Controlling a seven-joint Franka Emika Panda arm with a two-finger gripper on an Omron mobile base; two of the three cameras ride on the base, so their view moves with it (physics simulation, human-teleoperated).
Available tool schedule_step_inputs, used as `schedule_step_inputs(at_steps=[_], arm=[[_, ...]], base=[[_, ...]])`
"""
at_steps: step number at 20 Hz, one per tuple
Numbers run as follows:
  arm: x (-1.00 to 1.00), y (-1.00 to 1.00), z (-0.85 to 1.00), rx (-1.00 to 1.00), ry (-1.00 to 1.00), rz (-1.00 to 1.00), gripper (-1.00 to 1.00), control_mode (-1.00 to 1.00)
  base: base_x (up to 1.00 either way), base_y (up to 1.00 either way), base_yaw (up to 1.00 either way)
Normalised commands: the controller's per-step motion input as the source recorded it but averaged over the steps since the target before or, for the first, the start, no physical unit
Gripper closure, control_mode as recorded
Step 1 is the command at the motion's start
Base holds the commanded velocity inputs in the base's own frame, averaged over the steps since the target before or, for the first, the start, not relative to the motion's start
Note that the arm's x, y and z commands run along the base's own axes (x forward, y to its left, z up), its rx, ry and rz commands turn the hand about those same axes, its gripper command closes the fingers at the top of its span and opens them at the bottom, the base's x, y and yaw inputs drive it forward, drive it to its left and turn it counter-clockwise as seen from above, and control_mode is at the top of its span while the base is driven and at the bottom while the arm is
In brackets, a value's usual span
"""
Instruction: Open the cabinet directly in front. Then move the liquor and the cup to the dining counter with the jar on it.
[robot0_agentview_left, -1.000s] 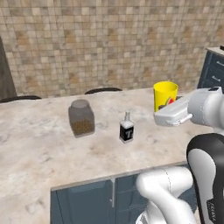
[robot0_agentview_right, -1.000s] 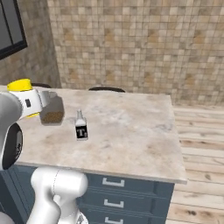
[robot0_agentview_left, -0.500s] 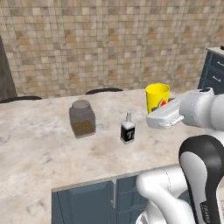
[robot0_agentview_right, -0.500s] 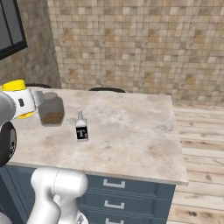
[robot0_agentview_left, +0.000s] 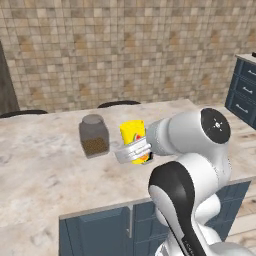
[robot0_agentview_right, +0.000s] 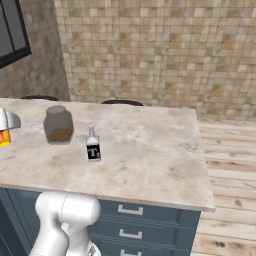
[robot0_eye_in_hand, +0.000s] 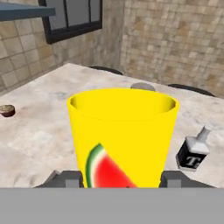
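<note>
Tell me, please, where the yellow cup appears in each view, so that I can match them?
Left base view: the cup is at centre, right of the jar.
Right base view: a sliver at the left edge, left of the jar.
Hand view: it stands at centre, upright.
Shared landmark: the jar.

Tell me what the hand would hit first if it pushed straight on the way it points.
Likely the jar, peeking just behind the cup that the hand grips; depth is unclear. The liquor stands off to the side.
</note>
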Motion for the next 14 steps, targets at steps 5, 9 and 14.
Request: schedule_step_inputs(at_steps=[5,9,14], arm=[[0.00,0.06,-0.18,0.00,0.09,0.01,1.00,-1.00],[-0.25,0.06,-0.98,0.00,0.24,0.00,1.00,-1.00],[-0.10,0.24,-0.84,0.00,0.14,0.00,1.00,-1.00]], base=[[0.00,0.00,0.00],[0.00,0.00,0.00],[0.00,0.00,0.00]])
